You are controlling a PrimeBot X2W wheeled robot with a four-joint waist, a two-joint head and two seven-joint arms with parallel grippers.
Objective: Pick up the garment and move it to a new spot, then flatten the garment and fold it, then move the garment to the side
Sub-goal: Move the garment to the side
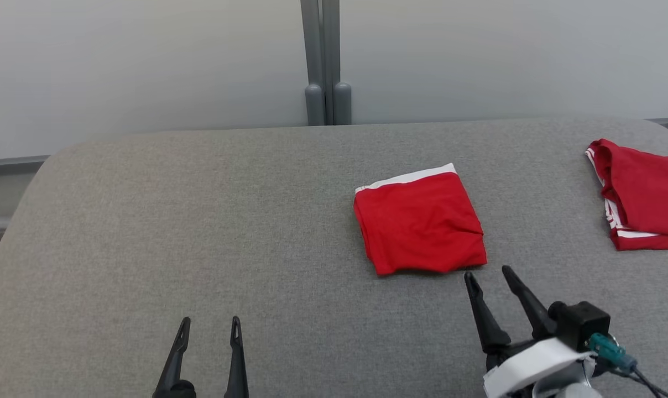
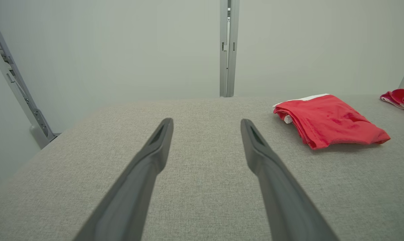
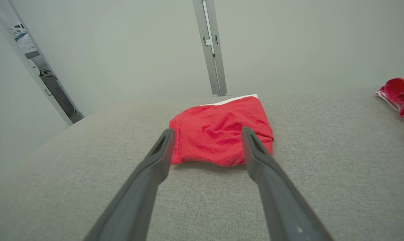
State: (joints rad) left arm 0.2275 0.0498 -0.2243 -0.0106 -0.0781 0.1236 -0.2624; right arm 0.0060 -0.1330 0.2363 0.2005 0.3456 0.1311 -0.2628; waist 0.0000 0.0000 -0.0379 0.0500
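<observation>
A red garment with a white band along its far edge lies folded into a compact rectangle on the grey fabric table, right of centre. In the left wrist view the same garment sits off to the right. My right gripper is open just short of the garment's near right corner, its tips not touching the cloth; the right wrist view looks between its open fingers at the garment. My left gripper is open and empty over bare table at the lower left, far from the garment.
A second red cloth with white stripes lies crumpled at the table's far right edge. A grey vertical post stands behind the table against a pale wall. The table's back corners are rounded.
</observation>
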